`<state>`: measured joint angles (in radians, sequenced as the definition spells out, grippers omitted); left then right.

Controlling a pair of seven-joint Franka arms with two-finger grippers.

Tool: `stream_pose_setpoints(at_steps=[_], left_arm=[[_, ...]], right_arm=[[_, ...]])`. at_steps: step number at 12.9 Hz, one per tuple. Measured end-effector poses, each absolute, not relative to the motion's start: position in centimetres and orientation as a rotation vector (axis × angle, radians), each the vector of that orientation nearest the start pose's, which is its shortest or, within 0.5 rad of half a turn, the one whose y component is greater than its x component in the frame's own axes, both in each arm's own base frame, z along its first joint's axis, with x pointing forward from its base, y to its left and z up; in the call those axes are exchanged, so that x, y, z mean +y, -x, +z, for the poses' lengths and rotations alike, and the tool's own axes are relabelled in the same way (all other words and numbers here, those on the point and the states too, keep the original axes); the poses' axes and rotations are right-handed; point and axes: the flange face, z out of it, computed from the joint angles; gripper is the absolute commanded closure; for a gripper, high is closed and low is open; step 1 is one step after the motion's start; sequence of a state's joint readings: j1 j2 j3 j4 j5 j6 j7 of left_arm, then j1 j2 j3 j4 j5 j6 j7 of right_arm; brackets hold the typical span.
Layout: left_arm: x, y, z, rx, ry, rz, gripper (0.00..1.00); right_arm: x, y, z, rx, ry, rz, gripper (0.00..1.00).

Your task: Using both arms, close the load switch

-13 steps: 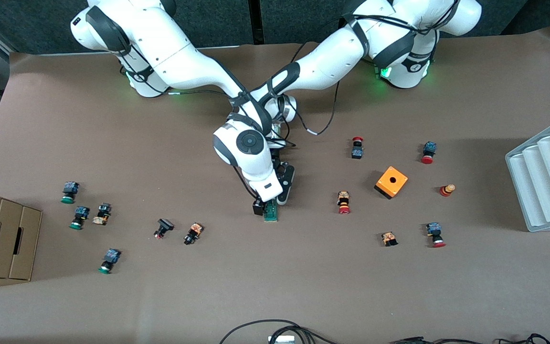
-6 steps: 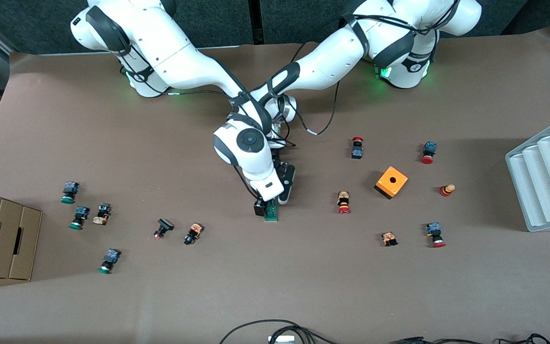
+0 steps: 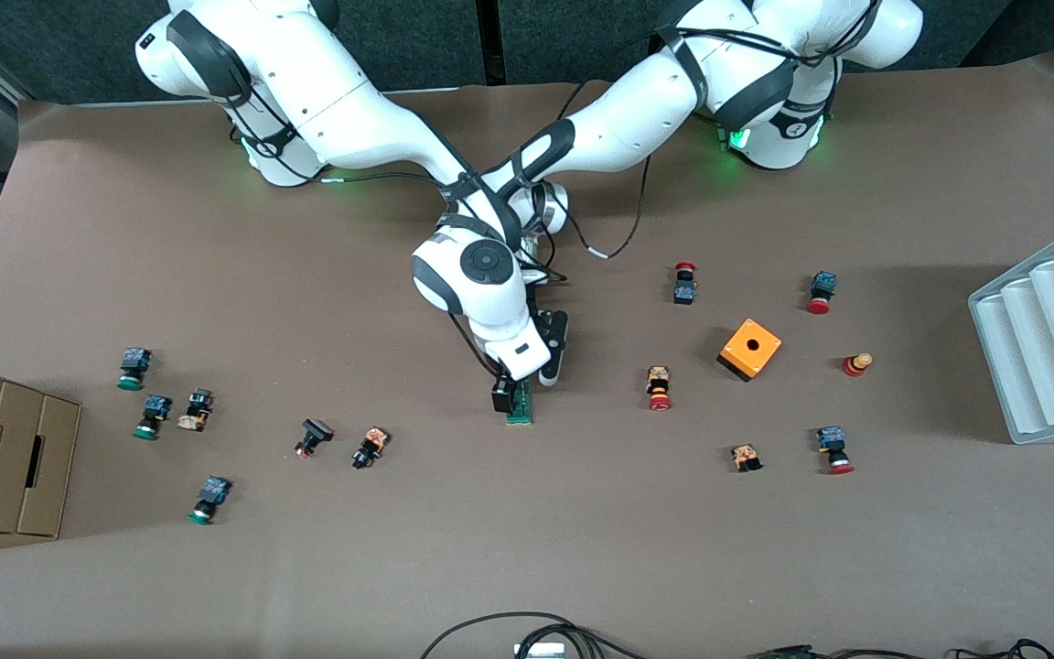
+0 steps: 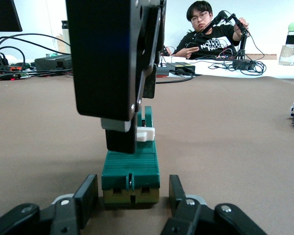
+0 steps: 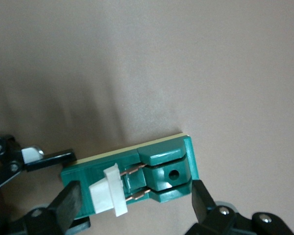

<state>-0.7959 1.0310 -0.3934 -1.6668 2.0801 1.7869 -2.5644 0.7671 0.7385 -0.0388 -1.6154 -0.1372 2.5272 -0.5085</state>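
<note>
The load switch (image 3: pixel 520 410) is a narrow green block with a white lever (image 5: pixel 108 191), lying on the brown table near its middle. My left gripper (image 3: pixel 532 383) sits low at the switch's end farther from the front camera. It is open, with a finger on each side of the block (image 4: pixel 131 171) and a small gap at each. My right gripper (image 3: pixel 510 395) hangs over the switch, open. Its fingers (image 5: pixel 68 203) stand wide apart along the block, one next to the lever. The right hand (image 4: pixel 112 63) hides much of the left gripper in the front view.
Several small red- and green-capped push buttons lie scattered toward both ends of the table. An orange box with a hole (image 3: pixel 750 349) and a grey ribbed tray (image 3: pixel 1044 334) are toward the left arm's end. A cardboard box (image 3: pixel 1 448) is at the right arm's end.
The right arm's wrist and hand have shifted slightly away from the front camera over the switch. The switch has stayed in place.
</note>
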Motion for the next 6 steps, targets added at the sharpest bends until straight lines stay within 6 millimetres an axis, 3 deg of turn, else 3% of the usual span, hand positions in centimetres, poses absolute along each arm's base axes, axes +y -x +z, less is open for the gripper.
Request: stream_pose_setpoints(at_steps=[3,4,6], left_arm=[[-55.81,-32.92,4.66,-0.014,2.496,-1.928,0.35],[-55.81,-32.92,4.66,-0.014,2.496,-1.928,0.35],[-55.81,-32.92,4.66,-0.014,2.496,-1.928,0.35]], right_arm=[[47.62,-52.58,20.88,-2.022,2.508,-0.300,0.08],[47.64,-52.59,20.92,-2.022,2.506,-0.306,0.16],[47.69,-52.61,20.97,-2.025,2.502,-0.313,0.18]])
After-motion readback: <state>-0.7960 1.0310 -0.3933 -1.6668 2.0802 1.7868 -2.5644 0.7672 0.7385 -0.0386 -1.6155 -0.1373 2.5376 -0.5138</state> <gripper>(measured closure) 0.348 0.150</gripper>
